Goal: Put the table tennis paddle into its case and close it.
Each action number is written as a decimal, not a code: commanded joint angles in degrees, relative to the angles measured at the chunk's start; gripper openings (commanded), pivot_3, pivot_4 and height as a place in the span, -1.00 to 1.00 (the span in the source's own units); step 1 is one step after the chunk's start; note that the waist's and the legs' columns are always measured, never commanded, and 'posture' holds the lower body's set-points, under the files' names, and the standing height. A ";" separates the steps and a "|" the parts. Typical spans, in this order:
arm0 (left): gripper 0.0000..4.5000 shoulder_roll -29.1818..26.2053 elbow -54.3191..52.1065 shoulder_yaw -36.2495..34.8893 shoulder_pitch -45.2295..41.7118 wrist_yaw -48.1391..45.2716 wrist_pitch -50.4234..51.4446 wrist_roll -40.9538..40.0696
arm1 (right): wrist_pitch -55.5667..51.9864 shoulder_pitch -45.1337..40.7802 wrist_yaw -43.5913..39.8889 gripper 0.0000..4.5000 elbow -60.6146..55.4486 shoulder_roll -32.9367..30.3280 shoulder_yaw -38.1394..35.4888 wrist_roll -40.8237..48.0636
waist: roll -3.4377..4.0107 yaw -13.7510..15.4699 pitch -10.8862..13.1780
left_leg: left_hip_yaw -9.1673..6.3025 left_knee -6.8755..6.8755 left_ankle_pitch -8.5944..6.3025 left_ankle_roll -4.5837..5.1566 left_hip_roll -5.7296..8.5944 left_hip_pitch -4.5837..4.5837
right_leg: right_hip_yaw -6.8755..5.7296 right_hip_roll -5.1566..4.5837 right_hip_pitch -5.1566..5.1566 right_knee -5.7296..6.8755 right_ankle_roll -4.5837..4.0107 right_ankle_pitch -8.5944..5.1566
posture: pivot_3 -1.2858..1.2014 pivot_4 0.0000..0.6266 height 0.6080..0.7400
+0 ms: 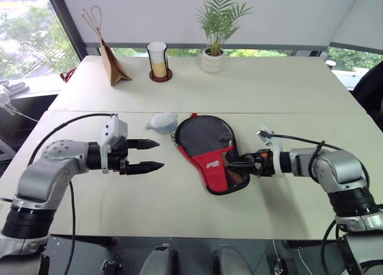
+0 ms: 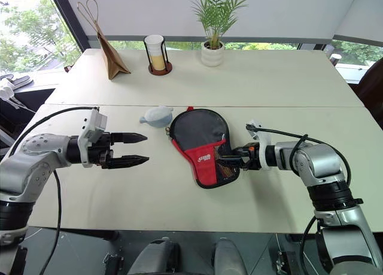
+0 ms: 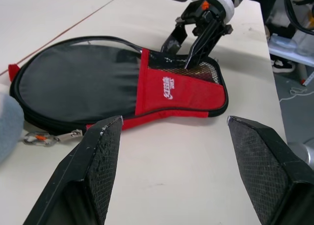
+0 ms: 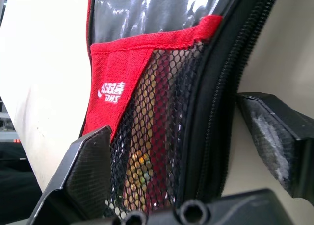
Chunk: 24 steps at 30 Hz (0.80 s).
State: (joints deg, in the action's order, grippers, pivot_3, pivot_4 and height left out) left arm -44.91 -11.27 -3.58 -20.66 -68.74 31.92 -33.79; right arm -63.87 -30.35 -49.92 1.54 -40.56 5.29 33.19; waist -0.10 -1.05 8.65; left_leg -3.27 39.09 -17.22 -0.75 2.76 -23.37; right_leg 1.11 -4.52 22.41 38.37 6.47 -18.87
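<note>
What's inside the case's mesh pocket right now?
Through the mesh pocket of the case, dark red and wood-coloured stripes show, most likely the paddle's handle. Clear plastic covers the rest of the inside, so the blade's dark face can be seen. The right gripper straddles that end.

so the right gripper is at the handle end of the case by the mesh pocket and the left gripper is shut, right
Not quite. The right gripper is at the handle end of the case, its fingers either side of the mesh pocket. But the left gripper is open, not shut: the left wrist view shows its fingers well apart, off the case.
</note>
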 commanded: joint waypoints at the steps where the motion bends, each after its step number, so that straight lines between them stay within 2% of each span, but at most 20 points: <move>1: 0.60 -0.17 -0.69 -1.18 -0.54 0.40 -1.15 -0.29 | -0.63 0.34 -1.59 0.15 1.49 1.34 2.88 -0.56 | 0.00 0.02 0.00 | 0.00 -0.02 0.00 0.00 0.00 0.00 | 0.00 0.00 0.01 0.00 0.00 0.00 | 0.03 -0.52 1.00; 4: 0.60 -0.04 -0.61 -1.24 -0.54 1.11 -1.53 0.10 | -1.18 -0.09 -2.43 -0.50 2.05 1.69 2.93 -0.75 | 0.00 0.04 0.00 | 0.00 -0.03 0.00 0.00 0.00 0.00 | 0.00 0.00 0.01 0.00 0.00 0.00 | 0.03 -0.52 1.00; 5: 0.60 0.05 -0.55 -1.26 -0.58 1.37 -1.65 0.20 | -1.27 -0.03 -2.84 -0.63 1.90 1.68 3.15 -0.79 | -0.01 0.08 -0.01 | 0.00 -0.03 0.00 0.00 0.00 0.00 | 0.00 0.00 0.00 0.00 0.00 0.00 | 0.03 -0.52 1.00; 9: 0.60 0.23 -0.35 -1.31 -0.69 2.17 -1.91 0.21 | -2.97 0.71 -3.34 -0.63 0.78 1.77 3.21 -0.26 | -0.01 0.12 -0.01 | 0.00 -0.03 0.00 0.00 0.00 0.00 | -0.01 0.00 0.01 0.00 0.00 0.00 | 0.03 -0.52 1.00; 12: 0.60 0.51 0.18 -1.32 -0.80 3.03 -2.87 0.82 | -8.15 1.93 -1.99 -0.63 -0.90 2.85 -0.11 2.94 | -0.01 0.18 -0.01 | -0.01 -0.05 0.00 0.00 0.00 0.00 | -0.01 0.00 0.01 -0.01 0.00 0.00 | 0.03 -0.52 1.00; 17: 0.60 0.79 0.19 -1.22 -0.64 3.85 -3.61 0.95 | -18.52 8.60 3.02 -0.63 -8.17 5.41 -7.64 8.49 | -0.02 0.38 -0.02 | -0.05 -0.10 -0.01 0.01 0.00 -0.01 | -0.02 -0.01 -0.01 -0.04 0.00 0.00 | 0.03 -0.52 1.00; 20: 0.60 0.97 -0.30 -0.97 -0.44 4.46 -3.58 0.80 | -24.67 12.65 7.76 -0.63 -12.68 9.31 -13.89 10.73 | -0.01 0.34 -0.02 | -0.05 -0.12 -0.02 0.02 0.00 -0.01 | -0.02 -0.01 -0.02 -0.08 0.00 0.00 | 0.03 -0.52 1.00; 24: 0.60 1.38 -0.80 -0.60 -0.09 5.12 -3.65 0.91 | -28.32 16.77 12.82 -0.63 -17.47 12.88 -19.27 12.69 | 0.00 0.35 -0.03 | -0.04 -0.12 -0.02 0.02 0.00 -0.01 | -0.01 -0.01 -0.02 -0.07 0.00 0.00 | 0.03 -0.52 1.00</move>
State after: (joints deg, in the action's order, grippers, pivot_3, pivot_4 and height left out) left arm -43.53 -10.24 -3.46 -20.65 -63.89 29.31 -33.00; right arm -88.29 -15.92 -39.53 -14.49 -28.46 -14.16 44.71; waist -0.11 -0.70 8.61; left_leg -3.32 38.97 -17.25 -0.72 2.77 -23.37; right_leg 1.10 -4.53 22.38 38.30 6.47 -18.87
